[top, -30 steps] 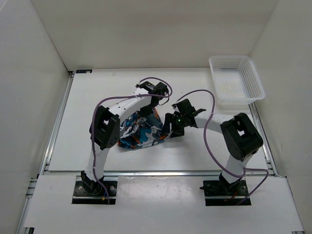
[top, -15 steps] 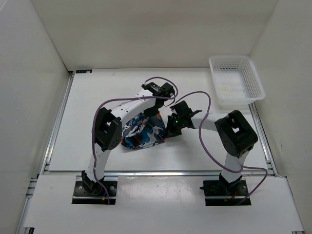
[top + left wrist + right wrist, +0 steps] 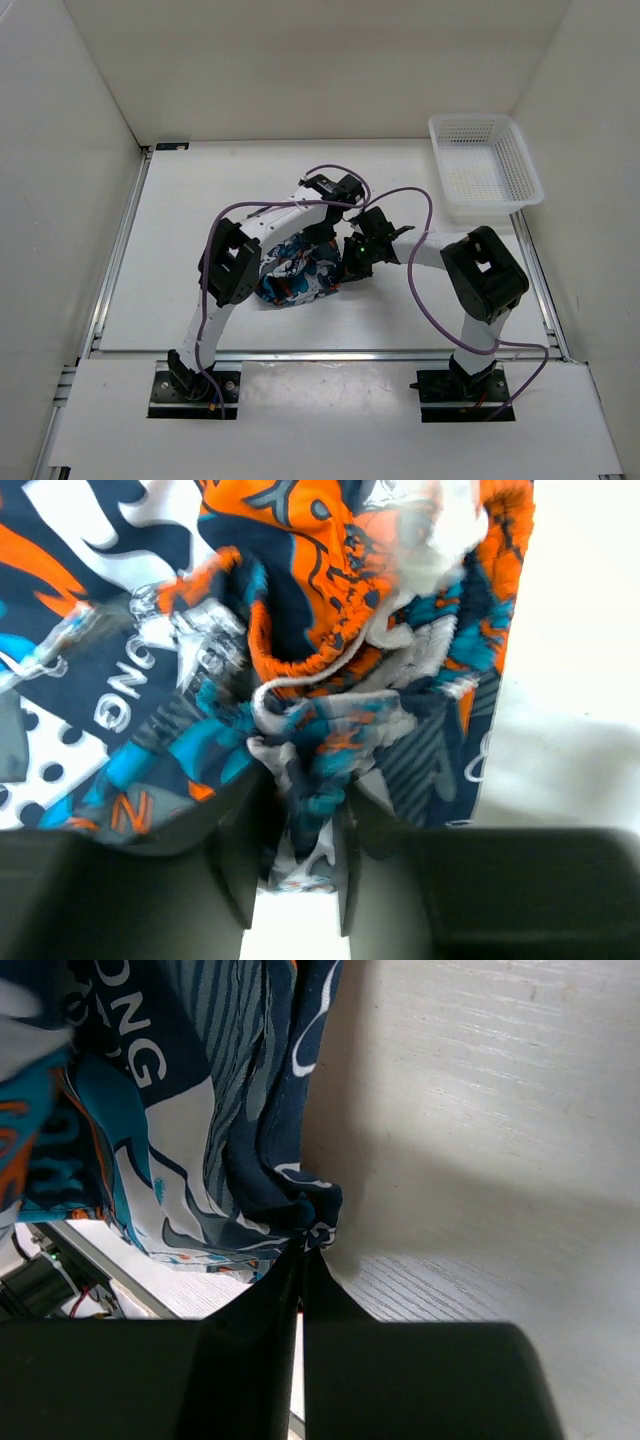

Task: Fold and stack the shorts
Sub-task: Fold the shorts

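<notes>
Top external: shorts [image 3: 295, 275] lie bunched mid table [image 3: 180, 250], between the two wrists. Left gripper [image 3: 297, 850] is partly open and opening, over a wad of their fabric. Right gripper [image 3: 301, 1260] is pinched tight on a dark fold at their edge.

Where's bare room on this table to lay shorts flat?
Bare white table lies left of the skull-print fabric shorts, and along the back wall up to the white plastic mesh basket. Crowded: the centre, where left gripper opens over the shorts and right gripper pinches them.

The left fingers [image 3: 232, 868] are opening and right fingers [image 3: 255, 1322] pinch tight.
</notes>
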`<move>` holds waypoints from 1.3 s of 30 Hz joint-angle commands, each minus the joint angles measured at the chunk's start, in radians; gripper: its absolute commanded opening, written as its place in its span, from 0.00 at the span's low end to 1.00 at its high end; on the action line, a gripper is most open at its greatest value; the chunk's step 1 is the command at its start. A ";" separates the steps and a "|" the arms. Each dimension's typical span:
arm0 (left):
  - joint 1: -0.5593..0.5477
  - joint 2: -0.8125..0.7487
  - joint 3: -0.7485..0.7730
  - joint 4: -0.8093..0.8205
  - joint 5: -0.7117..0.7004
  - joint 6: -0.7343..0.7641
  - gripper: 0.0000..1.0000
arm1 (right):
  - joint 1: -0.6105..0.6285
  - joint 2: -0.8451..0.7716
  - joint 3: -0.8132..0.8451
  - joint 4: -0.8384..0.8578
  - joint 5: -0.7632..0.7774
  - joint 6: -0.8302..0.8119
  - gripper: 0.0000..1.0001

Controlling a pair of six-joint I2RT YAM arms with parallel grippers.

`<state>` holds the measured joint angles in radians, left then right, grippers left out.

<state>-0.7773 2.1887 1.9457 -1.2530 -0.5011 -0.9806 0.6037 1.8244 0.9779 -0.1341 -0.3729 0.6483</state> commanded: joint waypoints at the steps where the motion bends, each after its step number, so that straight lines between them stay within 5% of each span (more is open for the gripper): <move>1: 0.003 -0.046 0.064 0.015 0.036 0.019 0.44 | 0.005 -0.007 -0.015 -0.006 0.032 -0.004 0.01; 3: 0.012 -0.087 0.088 0.015 0.065 0.043 0.59 | 0.005 -0.007 -0.015 -0.016 0.042 -0.004 0.06; 4: 0.021 -0.101 0.097 0.015 0.079 0.052 0.78 | 0.005 -0.007 -0.015 -0.016 0.042 -0.004 0.09; 7: 0.045 -0.156 0.127 0.015 0.128 0.086 0.89 | 0.005 -0.007 -0.015 -0.016 0.042 -0.013 0.17; 12: 0.096 -0.280 0.108 0.024 0.216 0.126 0.89 | 0.005 -0.040 -0.015 -0.053 0.089 -0.024 0.34; 14: 0.110 -0.332 0.020 0.047 0.225 0.126 0.85 | 0.005 -0.080 -0.015 -0.099 0.136 -0.058 0.53; 18: 0.147 -0.463 -0.233 0.128 0.256 0.138 0.53 | 0.005 -0.190 -0.015 -0.183 0.222 -0.107 0.81; 19: 0.147 -0.502 -0.287 0.170 0.288 0.138 0.31 | 0.005 -0.213 -0.015 -0.199 0.265 -0.116 0.81; 22: 0.177 -0.547 -0.460 0.216 0.315 0.128 0.11 | 0.025 -0.312 0.014 -0.251 0.307 -0.138 0.72; 23: 0.194 -0.547 -0.493 0.227 0.315 0.114 0.10 | 0.037 -0.321 0.027 -0.251 0.318 -0.150 0.44; 24: 0.203 -0.563 -0.543 0.251 0.326 0.114 0.10 | 0.038 -0.321 0.066 -0.265 0.318 -0.150 0.28; 27: 0.242 -0.599 -0.600 0.263 0.314 0.091 0.10 | 0.060 -0.269 0.161 -0.291 0.289 -0.176 0.04; 33: 0.299 -0.667 -0.741 0.314 0.305 0.091 0.10 | 0.079 -0.058 0.448 -0.309 0.201 -0.199 0.02; 39: 0.325 -0.571 -0.858 0.492 0.403 0.091 0.10 | 0.125 0.140 0.613 -0.318 0.101 -0.168 0.16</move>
<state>-0.4465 1.5867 1.1168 -0.8921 -0.1669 -0.8825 0.7021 1.8992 1.5249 -0.4210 -0.2031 0.4824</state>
